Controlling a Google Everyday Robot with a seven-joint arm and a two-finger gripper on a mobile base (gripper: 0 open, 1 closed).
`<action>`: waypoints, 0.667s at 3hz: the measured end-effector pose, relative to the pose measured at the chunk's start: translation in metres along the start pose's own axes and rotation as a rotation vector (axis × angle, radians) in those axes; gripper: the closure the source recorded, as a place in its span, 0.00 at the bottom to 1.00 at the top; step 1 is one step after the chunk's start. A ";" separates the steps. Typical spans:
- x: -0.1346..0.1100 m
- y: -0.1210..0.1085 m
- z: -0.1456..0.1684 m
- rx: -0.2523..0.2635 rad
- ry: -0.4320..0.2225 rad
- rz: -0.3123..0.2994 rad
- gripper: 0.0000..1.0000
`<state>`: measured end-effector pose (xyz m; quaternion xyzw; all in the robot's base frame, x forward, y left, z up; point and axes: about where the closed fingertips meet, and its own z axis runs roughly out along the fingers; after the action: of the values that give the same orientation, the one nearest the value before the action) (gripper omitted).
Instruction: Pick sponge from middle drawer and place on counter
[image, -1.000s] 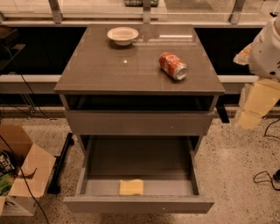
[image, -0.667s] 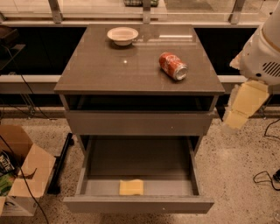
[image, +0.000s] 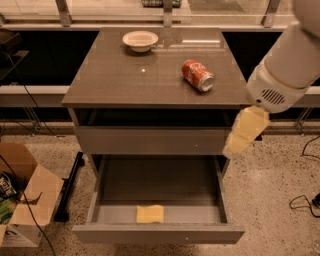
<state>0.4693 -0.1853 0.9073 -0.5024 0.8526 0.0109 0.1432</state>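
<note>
The pale yellow sponge (image: 150, 214) lies flat on the dark floor of the open middle drawer (image: 160, 186), near its front wall and a little left of centre. The counter (image: 125, 80) is the glossy grey-brown top above it. My gripper (image: 241, 135), with cream-yellow fingers, hangs from the white arm at the right. It is beside the cabinet's right front corner, above the drawer's right edge and well apart from the sponge. Nothing shows in it.
A red soda can (image: 198, 75) lies on its side on the counter's right half. A white bowl (image: 140, 40) stands at the back. A cardboard box (image: 25, 200) sits on the floor at the left. Cables (image: 305, 200) lie on the floor at the right.
My arm and gripper have moved left and down, from well right of the cabinet to its right front corner. The sponge, can and bowl have not moved.
</note>
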 end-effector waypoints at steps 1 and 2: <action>0.003 0.003 0.048 -0.027 -0.017 0.095 0.00; 0.003 0.010 0.078 -0.127 -0.073 0.090 0.00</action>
<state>0.4775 -0.1705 0.8306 -0.4709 0.8661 0.0897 0.1415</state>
